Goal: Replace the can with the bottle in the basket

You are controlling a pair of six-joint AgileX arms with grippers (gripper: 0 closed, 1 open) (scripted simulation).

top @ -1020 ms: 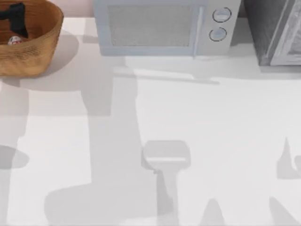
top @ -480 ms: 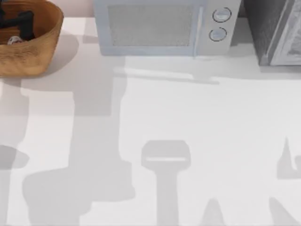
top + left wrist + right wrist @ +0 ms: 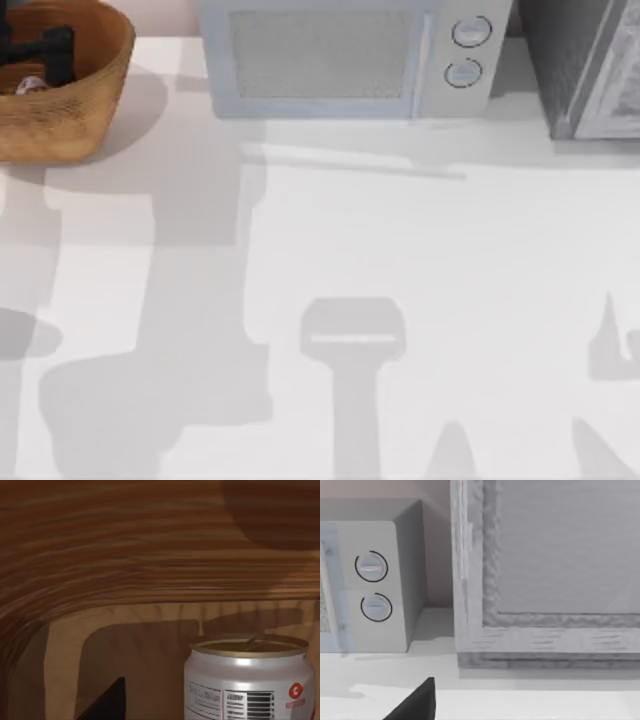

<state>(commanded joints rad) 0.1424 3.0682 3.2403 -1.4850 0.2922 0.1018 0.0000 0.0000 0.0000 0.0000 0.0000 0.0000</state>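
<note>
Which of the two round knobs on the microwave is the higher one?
On the microwave at the table's back, the upper knob sits nearer the top edge; the lower knob is directly beneath it.

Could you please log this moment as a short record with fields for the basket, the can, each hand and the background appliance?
basket: wicker basket at the table's far left corner
can: white can with red markings, upright inside the basket, gold top showing
left hand: dark left hand lowered inside the basket, next to the can; grip state unclear
right hand: a dark fingertip above the white table, facing the grey cabinet
appliance: microwave at the back, two round dials
bottle: not placed in the basket
</note>
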